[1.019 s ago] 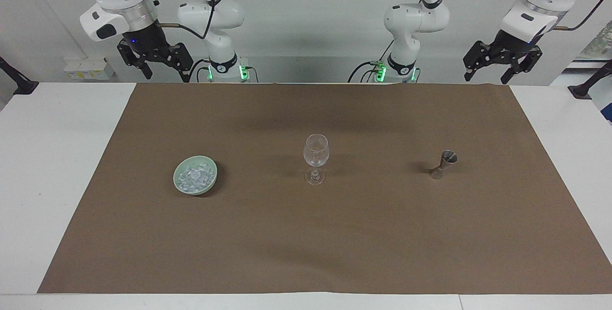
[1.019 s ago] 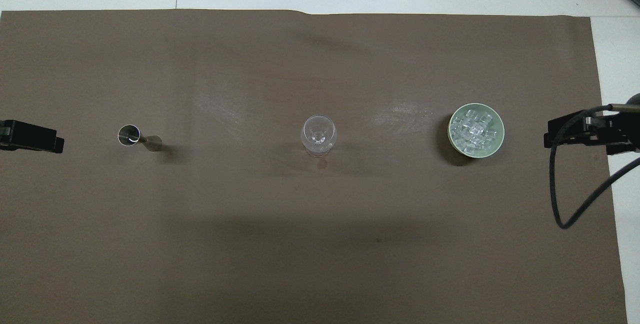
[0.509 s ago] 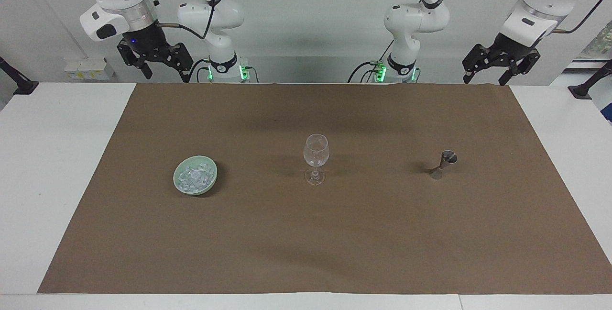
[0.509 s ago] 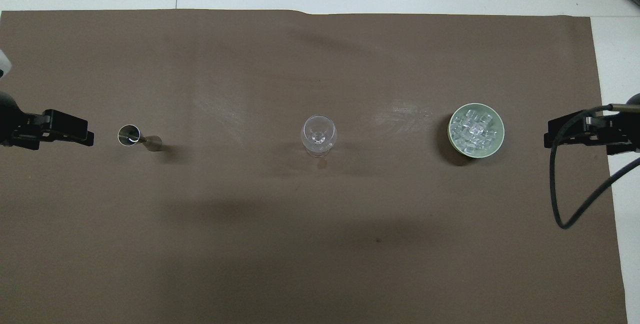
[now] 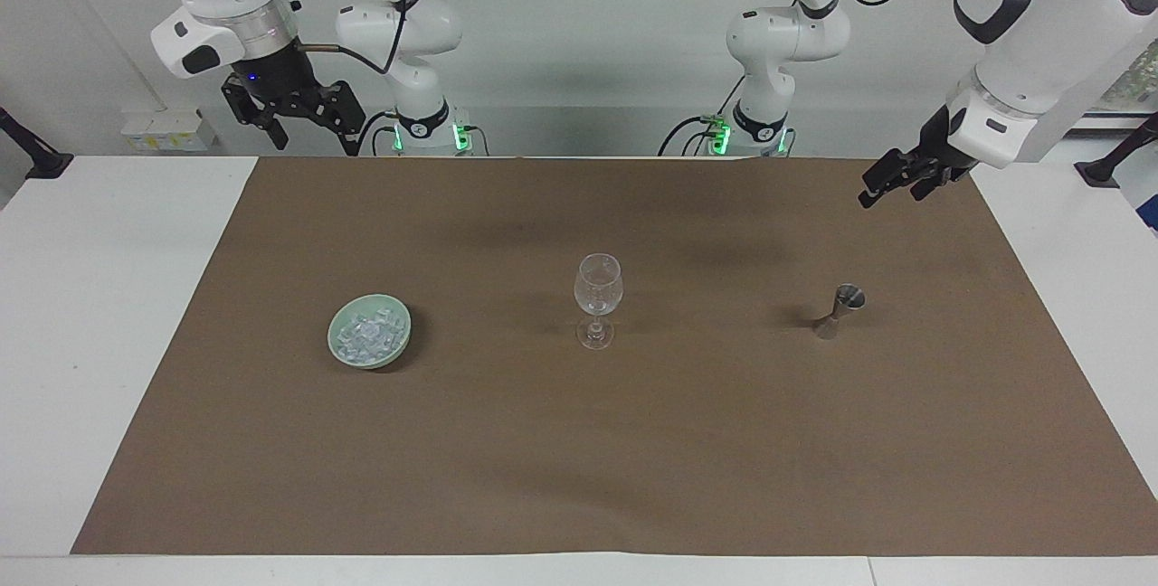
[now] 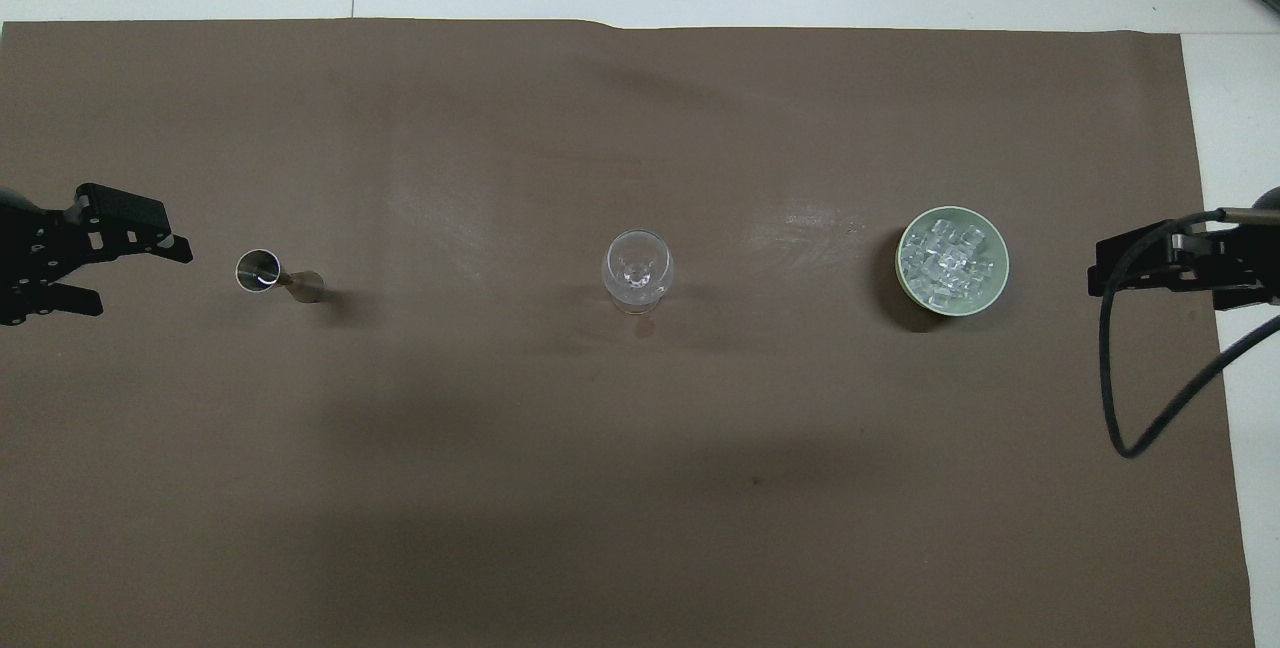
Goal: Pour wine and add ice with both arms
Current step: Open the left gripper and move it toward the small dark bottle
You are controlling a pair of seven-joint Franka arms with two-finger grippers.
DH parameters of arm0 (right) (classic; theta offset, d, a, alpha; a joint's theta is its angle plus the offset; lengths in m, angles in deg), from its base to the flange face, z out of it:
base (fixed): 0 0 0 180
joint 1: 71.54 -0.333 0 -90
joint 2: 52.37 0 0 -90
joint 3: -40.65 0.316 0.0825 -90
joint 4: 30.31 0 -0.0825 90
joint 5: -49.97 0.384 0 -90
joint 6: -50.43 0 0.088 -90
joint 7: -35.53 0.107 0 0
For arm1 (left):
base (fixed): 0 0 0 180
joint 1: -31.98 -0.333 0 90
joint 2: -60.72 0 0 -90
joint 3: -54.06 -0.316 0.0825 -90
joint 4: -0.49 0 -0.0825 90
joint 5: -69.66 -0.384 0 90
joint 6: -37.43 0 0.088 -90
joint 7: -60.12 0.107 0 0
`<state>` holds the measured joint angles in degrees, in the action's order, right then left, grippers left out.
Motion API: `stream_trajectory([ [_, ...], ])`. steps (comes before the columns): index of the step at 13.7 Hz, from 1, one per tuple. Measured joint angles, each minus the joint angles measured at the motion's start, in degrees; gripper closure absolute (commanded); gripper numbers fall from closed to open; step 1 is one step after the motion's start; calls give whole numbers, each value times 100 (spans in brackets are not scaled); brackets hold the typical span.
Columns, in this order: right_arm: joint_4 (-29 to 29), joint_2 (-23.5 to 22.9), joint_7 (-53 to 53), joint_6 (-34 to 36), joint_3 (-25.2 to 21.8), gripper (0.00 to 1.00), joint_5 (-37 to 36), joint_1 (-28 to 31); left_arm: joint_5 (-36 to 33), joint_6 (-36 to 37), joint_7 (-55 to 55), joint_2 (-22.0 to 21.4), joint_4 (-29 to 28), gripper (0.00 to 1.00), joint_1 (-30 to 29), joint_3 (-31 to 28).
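A heap of ice (image 5: 366, 335) lies in a pale green bowl (image 5: 401, 319) toward the right arm's end; the ice also shows in the overhead view (image 6: 948, 260). An empty clear stemmed glass (image 5: 598, 297) stands mid-mat, also in the overhead view (image 6: 637, 271). A small metal jigger (image 5: 839, 310) stands toward the left arm's end, also in the overhead view (image 6: 278, 275). My left gripper (image 5: 891, 191) is open and empty in the air over the mat's end beside the jigger (image 6: 140, 278). My right gripper (image 5: 303, 127) (image 6: 1150, 268) waits raised, open and empty, beside the bowl.
A brown mat (image 5: 579, 459) covers most of the white table (image 5: 99, 315). A black cable (image 6: 1120, 408) hangs from the right wrist over the mat's end. The arm bases (image 5: 425, 129) stand at the table's robot edge.
My left arm has swung down and in over the mat's end, and its gripper has turned toward the jigger. The right arm, glass, bowl and jigger have not moved.
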<state>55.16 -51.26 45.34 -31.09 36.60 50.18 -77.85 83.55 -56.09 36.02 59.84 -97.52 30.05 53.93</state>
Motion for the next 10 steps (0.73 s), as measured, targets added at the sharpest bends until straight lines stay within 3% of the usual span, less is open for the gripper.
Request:
stream_trajectory([
  [7, 0, 0, 0, 0, 0, 0, 0, 0, 858, -32, -2292, 52, -233, 0, -271, -13],
  [10, 0, 0, 0, 0, 0, 0, 0, 0, 1408, -18, -2587, 292, -260, 0, -466, -65],
])
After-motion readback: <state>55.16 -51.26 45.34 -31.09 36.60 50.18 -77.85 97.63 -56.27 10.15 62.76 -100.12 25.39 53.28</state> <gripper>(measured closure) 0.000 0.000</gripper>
